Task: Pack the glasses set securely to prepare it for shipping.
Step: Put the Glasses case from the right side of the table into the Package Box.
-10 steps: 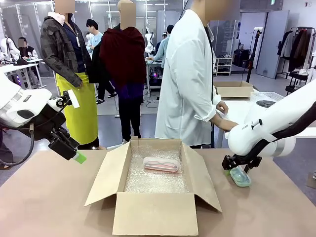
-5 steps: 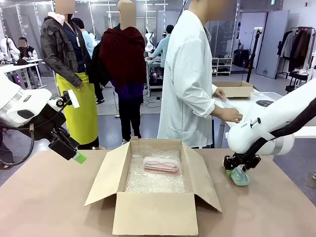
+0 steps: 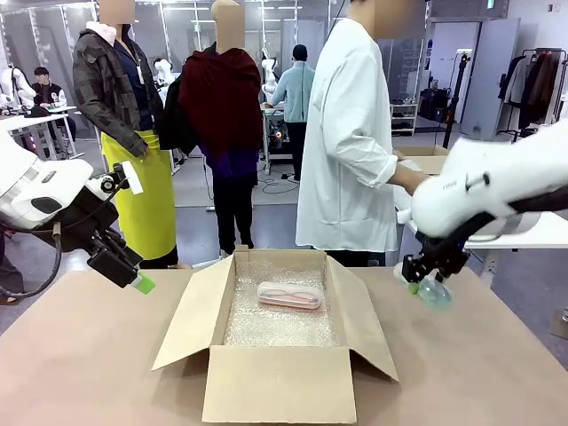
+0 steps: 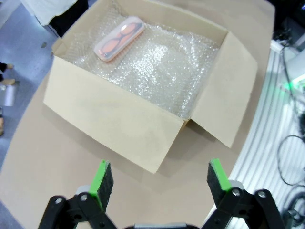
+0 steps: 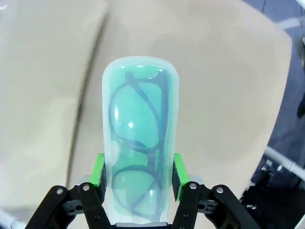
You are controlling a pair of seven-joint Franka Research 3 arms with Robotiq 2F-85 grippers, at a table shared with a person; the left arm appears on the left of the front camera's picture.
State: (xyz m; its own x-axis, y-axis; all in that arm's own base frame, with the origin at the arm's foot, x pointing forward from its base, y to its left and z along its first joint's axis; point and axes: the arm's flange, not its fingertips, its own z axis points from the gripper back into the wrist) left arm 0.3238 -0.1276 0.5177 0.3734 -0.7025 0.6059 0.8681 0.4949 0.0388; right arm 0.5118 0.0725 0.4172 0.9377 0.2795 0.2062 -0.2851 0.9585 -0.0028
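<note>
Right tool [image 5: 138,171] gripping mint-green case [image 5: 138,119], lengthwise along tool axis

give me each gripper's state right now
left gripper: open, holding nothing
right gripper: closed on the mint case

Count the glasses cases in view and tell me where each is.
2. The pink case lies on bubble wrap inside the open cardboard box; the mint-green case is clamped in the right gripper, held above the table to the box's right. None seems hidden.
</note>
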